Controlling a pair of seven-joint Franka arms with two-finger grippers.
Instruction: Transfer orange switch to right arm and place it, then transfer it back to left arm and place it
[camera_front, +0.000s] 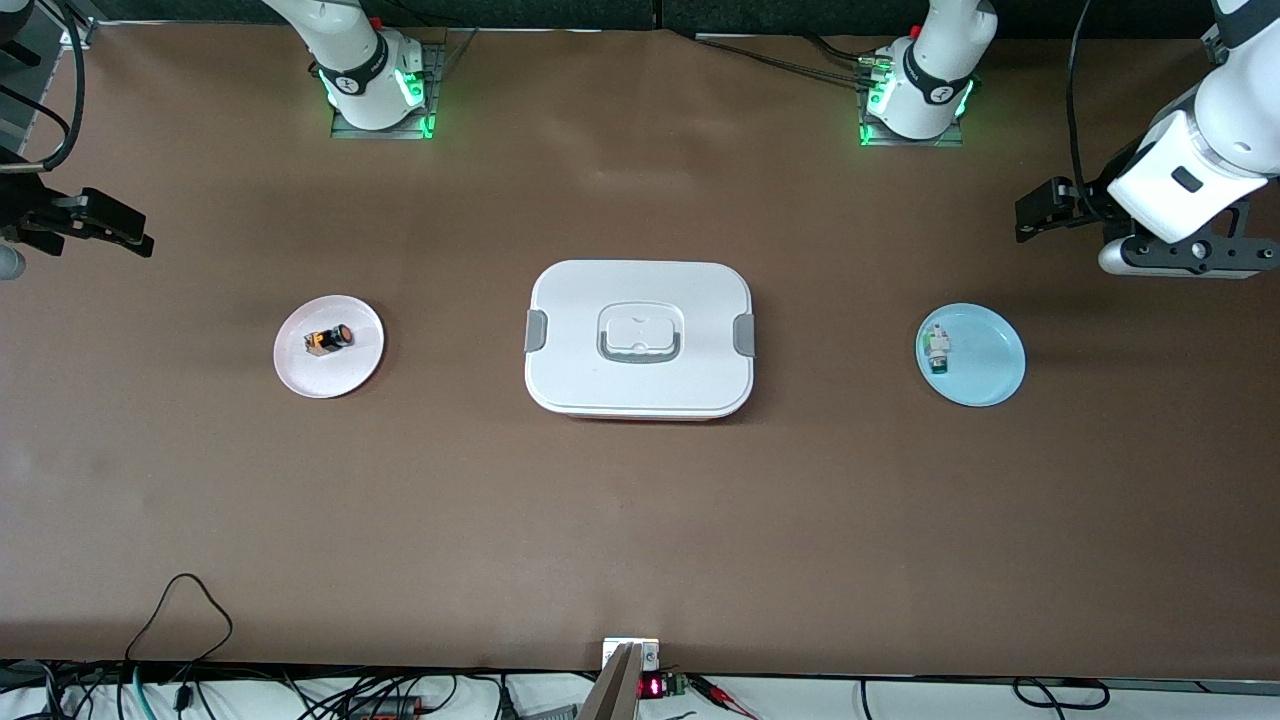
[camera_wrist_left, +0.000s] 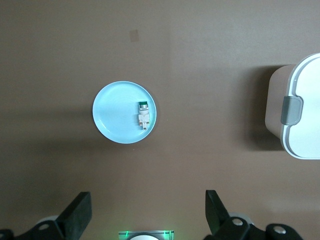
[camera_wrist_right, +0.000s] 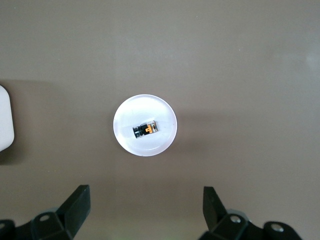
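Observation:
The orange switch (camera_front: 330, 339) lies on its side on a small pale pink plate (camera_front: 350, 375) toward the right arm's end of the table; the right wrist view shows the switch (camera_wrist_right: 146, 129) too. The white lidded box (camera_front: 640, 395) sits in the middle of the table, between the two plates. My right gripper (camera_front: 118, 228) hangs high over the table's edge at its own end, open and holding nothing (camera_wrist_right: 146, 194). High over the bare table by the light blue plate (camera_front: 990, 375), my left gripper (camera_front: 1035, 212) is also open and holds nothing (camera_wrist_left: 147, 200).
A small white-and-green component (camera_front: 937, 350) lies on the light blue plate (camera_wrist_left: 112, 112). The box's grey latch (camera_wrist_left: 291, 110) shows in the left wrist view. Both arm bases (camera_front: 375, 90) stand along the table edge farthest from the front camera. Cables run along the nearest edge.

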